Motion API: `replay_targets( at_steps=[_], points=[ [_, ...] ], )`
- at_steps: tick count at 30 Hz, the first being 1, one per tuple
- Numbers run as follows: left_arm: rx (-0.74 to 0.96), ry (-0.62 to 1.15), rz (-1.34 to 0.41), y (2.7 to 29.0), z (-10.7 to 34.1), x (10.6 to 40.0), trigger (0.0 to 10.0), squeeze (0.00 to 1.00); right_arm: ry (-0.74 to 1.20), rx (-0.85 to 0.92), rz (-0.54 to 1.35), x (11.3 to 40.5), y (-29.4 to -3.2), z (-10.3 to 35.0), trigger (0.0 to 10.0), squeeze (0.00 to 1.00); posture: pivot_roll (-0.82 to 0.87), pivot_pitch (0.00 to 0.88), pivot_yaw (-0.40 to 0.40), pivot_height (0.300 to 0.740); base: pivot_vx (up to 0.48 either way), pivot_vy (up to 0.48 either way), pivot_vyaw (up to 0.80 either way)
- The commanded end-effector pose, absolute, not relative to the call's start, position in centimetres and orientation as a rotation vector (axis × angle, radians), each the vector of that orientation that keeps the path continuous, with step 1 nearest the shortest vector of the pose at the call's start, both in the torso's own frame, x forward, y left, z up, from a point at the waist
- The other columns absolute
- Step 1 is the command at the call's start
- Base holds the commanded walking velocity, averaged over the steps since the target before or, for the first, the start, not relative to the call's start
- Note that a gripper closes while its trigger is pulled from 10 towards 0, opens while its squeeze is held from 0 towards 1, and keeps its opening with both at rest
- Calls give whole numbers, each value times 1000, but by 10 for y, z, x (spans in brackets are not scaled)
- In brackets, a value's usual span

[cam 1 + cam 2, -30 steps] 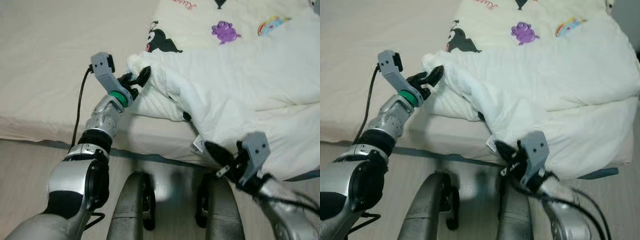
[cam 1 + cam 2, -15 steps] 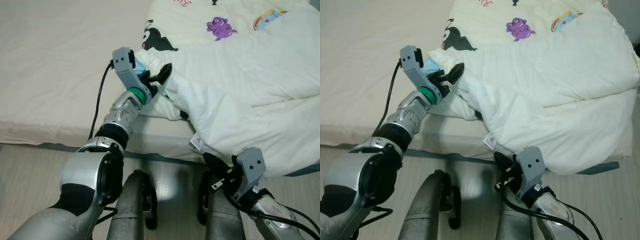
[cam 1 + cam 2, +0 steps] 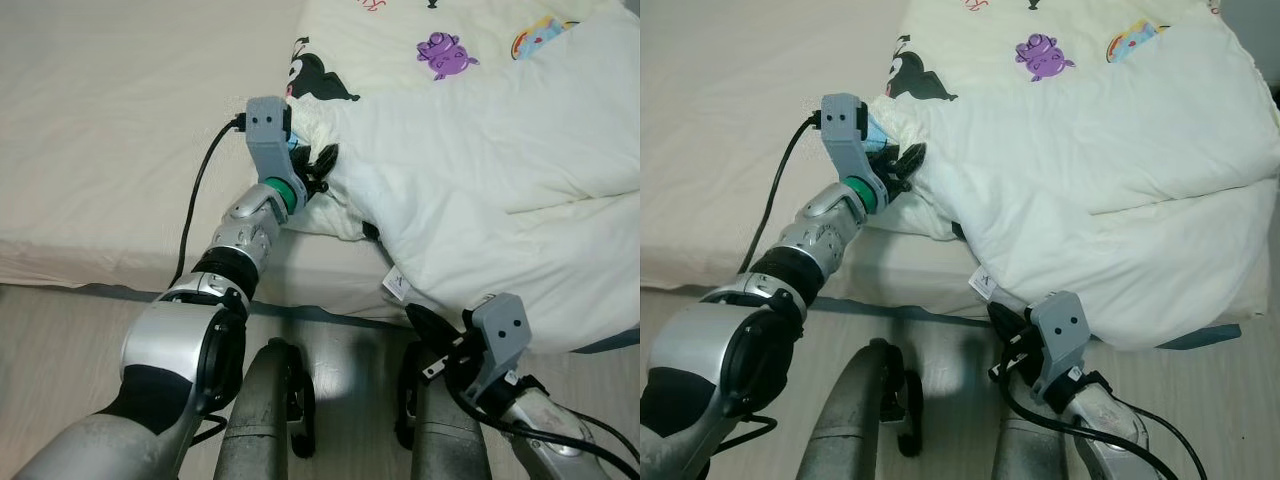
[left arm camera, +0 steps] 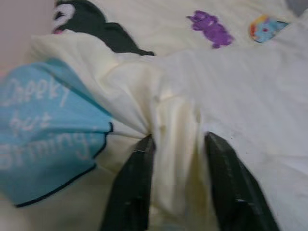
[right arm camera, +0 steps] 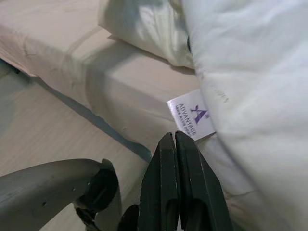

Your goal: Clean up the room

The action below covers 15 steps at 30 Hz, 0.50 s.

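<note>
Left gripper is clamped on a quilt fold atop the bed; right gripper is held closed above the wooden floor.

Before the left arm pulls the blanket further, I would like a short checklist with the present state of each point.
1. Left gripper holds a fold of the blanket: ok, cloth is bunched between the fingers.
2. Fold deep enough not to slip: cannot tell.
3. Right gripper free of the blanket: ok, fingers shut on nothing, below the care label.
4. Blanket fully on the mattress: not ok, its near edge hangs over the side.
5. Left arm cable slack: ok, it hangs in a loose curve.
</note>
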<state>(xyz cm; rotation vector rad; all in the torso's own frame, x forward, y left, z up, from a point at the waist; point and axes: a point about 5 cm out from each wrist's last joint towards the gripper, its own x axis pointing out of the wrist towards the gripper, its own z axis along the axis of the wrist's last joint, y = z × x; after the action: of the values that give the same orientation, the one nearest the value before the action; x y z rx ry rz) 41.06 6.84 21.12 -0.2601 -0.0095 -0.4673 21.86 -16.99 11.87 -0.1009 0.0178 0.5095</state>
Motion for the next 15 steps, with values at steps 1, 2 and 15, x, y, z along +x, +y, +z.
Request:
replay_targets(
  at_steps=[1, 2, 15],
  points=[
    [-244, 33, -450, 72, 198, 409, 0, 0, 36, -100, 513, 215, -169, 114, 10000, 0, -114, 348, 202, 628, 0, 0, 0],
    [-244, 33, -450, 72, 198, 409, 0, 0, 36, -100, 513, 215, -169, 114, 10000, 0, -114, 348, 202, 628, 0, 0, 0],
    [-342, 19, -458, 76, 201, 410, 0, 0, 30, -108, 512, 219, -169, 116, 10000, 0, -112, 342, 194, 628, 0, 0, 0]
  ],
)
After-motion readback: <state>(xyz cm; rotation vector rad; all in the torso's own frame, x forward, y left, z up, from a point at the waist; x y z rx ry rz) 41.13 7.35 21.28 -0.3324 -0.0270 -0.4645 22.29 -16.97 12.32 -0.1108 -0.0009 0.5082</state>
